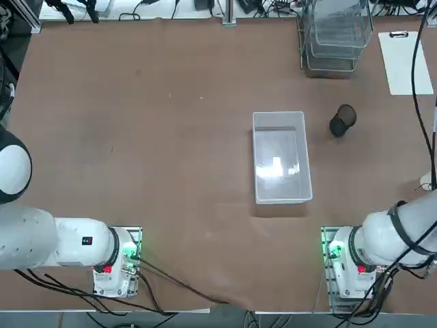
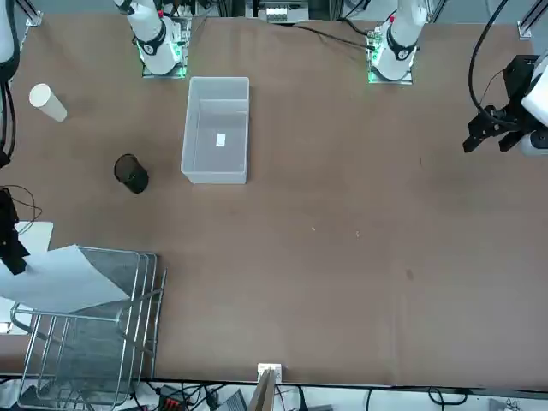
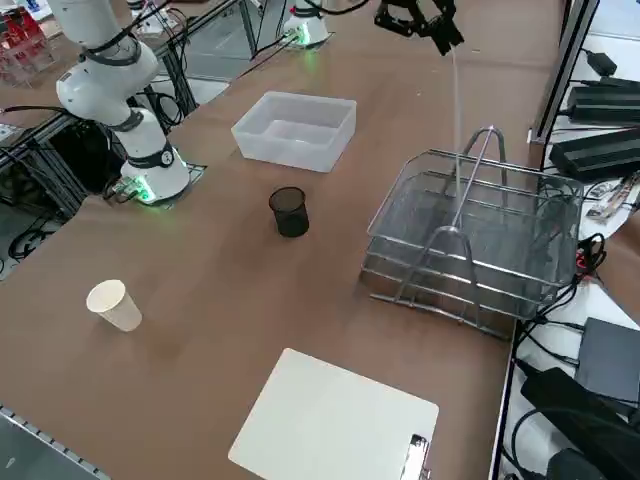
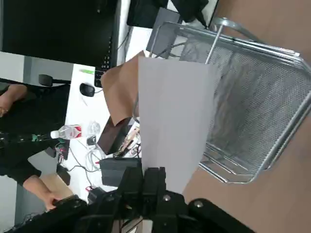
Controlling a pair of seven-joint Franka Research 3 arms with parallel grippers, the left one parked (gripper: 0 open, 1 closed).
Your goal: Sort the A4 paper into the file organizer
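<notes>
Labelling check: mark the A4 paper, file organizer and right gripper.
A4 paper (image 4: 172, 121): right wrist view, middle of the sheet.
File organizer (image 3: 470, 250): right side view, top tray's mesh floor.
Right gripper (image 4: 151, 175): right wrist view, fingertips shut on the sheet's edge.

The surface is covered edge to edge with a brown, matte sheet. Black cables trail across its near edge in the top view. Beyond the far edge, the right side view shows black power units and cabling on a lower level. The right wrist view shows a white desk holding a water bottle, a computer mouse and assorted clutter, beside a dark monitor panel.
</notes>
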